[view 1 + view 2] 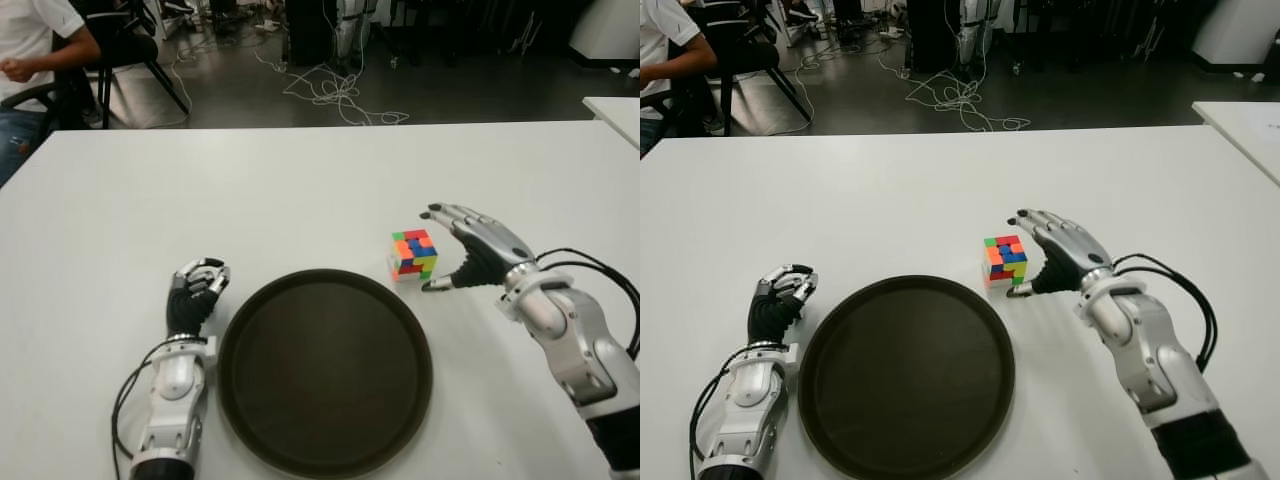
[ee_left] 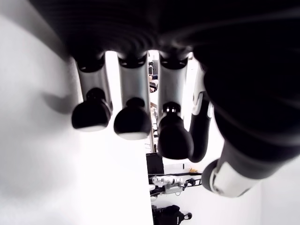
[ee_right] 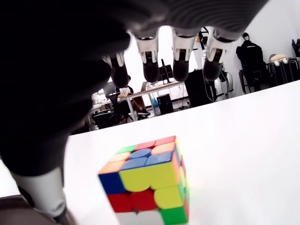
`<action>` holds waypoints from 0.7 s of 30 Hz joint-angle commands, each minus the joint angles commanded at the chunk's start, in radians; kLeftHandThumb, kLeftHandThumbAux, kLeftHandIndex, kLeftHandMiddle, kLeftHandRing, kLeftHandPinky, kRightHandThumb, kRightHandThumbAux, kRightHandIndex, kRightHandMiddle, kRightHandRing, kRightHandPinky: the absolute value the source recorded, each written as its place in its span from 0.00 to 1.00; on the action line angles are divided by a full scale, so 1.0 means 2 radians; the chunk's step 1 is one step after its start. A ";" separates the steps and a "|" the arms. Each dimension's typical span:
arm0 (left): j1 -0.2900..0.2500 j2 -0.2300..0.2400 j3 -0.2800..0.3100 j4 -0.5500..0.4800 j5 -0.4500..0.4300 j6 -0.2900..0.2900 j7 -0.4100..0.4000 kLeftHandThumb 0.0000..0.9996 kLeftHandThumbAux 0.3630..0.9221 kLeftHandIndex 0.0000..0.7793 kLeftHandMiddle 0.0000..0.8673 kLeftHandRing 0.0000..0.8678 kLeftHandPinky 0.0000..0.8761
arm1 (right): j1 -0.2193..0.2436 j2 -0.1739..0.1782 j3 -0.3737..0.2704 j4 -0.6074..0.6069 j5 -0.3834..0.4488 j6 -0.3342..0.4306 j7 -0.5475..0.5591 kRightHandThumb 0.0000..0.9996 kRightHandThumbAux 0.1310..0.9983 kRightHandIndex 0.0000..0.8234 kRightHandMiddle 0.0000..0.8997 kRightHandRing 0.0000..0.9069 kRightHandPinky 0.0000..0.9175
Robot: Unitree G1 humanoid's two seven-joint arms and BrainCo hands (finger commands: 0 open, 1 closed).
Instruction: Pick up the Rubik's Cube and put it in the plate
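The Rubik's Cube (image 1: 413, 254) stands on the white table (image 1: 300, 190), just beyond the right rim of the round dark plate (image 1: 325, 370). My right hand (image 1: 455, 245) is right beside the cube on its right, fingers spread above and thumb low, not touching it. Seen from the right wrist, the cube (image 3: 147, 185) sits below the open fingers (image 3: 180, 68). My left hand (image 1: 197, 290) shows left of the plate with its fingers curled and nothing in them.
A second white table (image 1: 615, 110) corner shows at the far right. A seated person (image 1: 35, 50) and chairs are beyond the table's far left edge, with cables on the floor behind.
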 joint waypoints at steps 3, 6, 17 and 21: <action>0.000 0.000 0.000 -0.002 0.002 0.002 0.002 0.70 0.62 0.57 0.94 0.96 0.93 | -0.012 0.003 0.003 0.004 0.000 0.012 0.013 0.00 0.70 0.00 0.00 0.00 0.00; 0.001 0.000 0.000 -0.002 0.003 0.000 0.003 0.70 0.62 0.57 0.94 0.96 0.93 | -0.019 0.007 0.004 0.005 0.002 0.019 0.018 0.00 0.69 0.00 0.00 0.00 0.00; 0.002 0.000 0.000 -0.001 0.000 -0.002 0.002 0.70 0.62 0.57 0.94 0.96 0.92 | -0.046 0.022 0.008 0.041 0.018 0.022 0.014 0.00 0.64 0.00 0.00 0.00 0.00; 0.003 -0.001 0.000 -0.003 0.001 0.001 0.003 0.70 0.62 0.57 0.94 0.96 0.92 | -0.053 0.023 0.013 0.048 0.015 0.023 0.013 0.00 0.66 0.00 0.00 0.00 0.00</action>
